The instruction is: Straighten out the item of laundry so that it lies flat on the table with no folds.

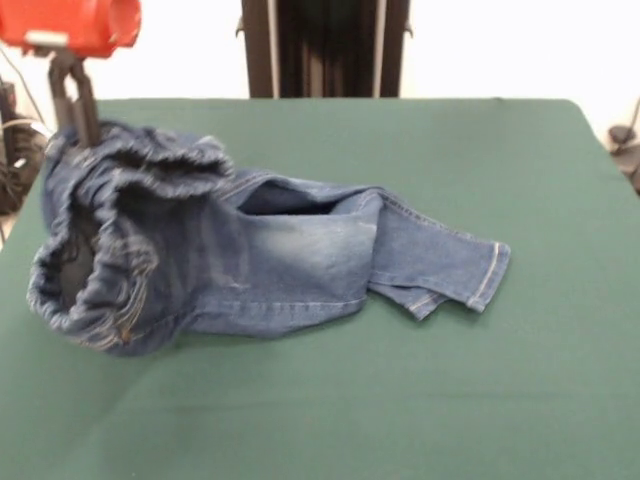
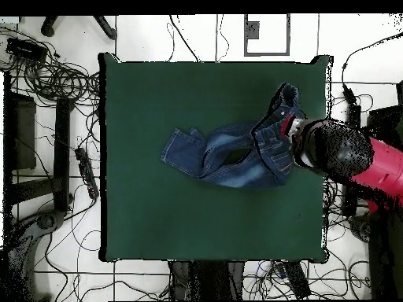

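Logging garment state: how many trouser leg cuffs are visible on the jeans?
2: both cuffs at the jeans' end away from the end effector; one is partly under the other.

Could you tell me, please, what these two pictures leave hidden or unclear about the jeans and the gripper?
- Front view: the gripper tips sink into the raised waistband of the jeans; denim hides whether they are open or shut.
- Overhead view: the arm covers the gripper and that end of the waistband.
- Both views: the second leg is folded under the first; its hem barely shows.
- Front view: the arm is cut off by the top edge.
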`<move>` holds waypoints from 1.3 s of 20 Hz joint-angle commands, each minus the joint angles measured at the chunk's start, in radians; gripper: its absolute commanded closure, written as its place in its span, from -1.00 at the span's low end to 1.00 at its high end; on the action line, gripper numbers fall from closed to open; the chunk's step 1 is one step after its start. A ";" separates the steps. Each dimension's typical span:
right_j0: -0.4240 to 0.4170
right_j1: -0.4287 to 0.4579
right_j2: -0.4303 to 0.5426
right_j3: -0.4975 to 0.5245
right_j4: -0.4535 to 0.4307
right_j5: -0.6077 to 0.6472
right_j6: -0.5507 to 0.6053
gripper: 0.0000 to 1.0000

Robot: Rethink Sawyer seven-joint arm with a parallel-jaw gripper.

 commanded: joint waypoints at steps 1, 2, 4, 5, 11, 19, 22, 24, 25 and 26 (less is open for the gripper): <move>-0.023 0.112 0.210 -0.113 -0.085 0.130 -0.357 1.00; -0.027 0.117 0.217 -0.117 -0.092 0.130 -0.363 1.00; -0.041 0.124 0.240 -0.120 -0.109 0.123 -0.384 1.00; -0.045 0.129 0.250 -0.127 -0.116 0.128 -0.391 1.00; -0.049 0.130 0.272 -0.141 -0.155 0.139 -0.383 -1.00; -0.020 0.114 0.271 -0.188 -0.202 0.214 -0.356 -1.00; -0.009 0.105 0.274 -0.202 -0.207 0.232 -0.349 -1.00; -0.011 0.108 0.278 -0.204 -0.206 0.237 -0.341 -1.00; -0.015 0.111 0.281 -0.201 -0.204 0.232 -0.336 -1.00; -0.016 0.113 0.281 -0.202 -0.204 0.234 -0.333 -1.00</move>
